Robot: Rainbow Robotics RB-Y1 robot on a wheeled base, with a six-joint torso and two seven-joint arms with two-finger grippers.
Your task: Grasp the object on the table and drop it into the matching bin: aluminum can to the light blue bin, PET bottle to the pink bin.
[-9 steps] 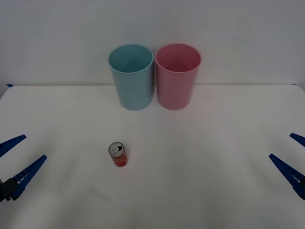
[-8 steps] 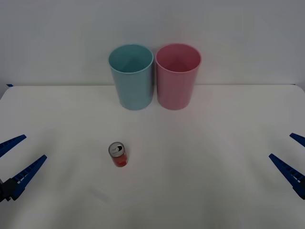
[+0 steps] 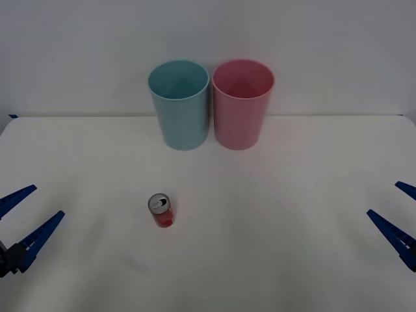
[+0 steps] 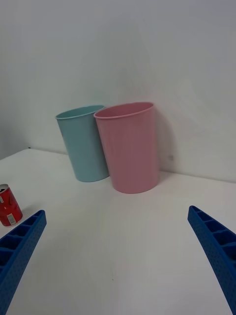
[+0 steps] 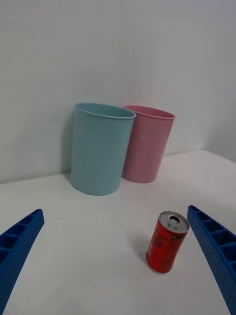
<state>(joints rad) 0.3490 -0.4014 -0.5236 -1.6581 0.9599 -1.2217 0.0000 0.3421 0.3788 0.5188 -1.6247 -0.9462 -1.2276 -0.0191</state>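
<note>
The small red aluminum can (image 3: 160,210) with a silver top stands upright on the white table (image 3: 273,221), left of centre. It is also in the left wrist view (image 5: 167,243) and the right wrist view (image 4: 9,204). At the back, against the wall, the light blue bin (image 3: 179,104) stands on the left and the pink bin (image 3: 242,103) touches it on the right. My left gripper (image 3: 26,218) hangs open near the table's left edge, well to the left of the can. My right gripper (image 3: 398,211) is open at the far right edge. Neither holds anything.
A plain pale wall rises right behind the bins. Bare white tabletop lies all around the can and between the can and the bins. The table's back edge meets the wall just behind the bins.
</note>
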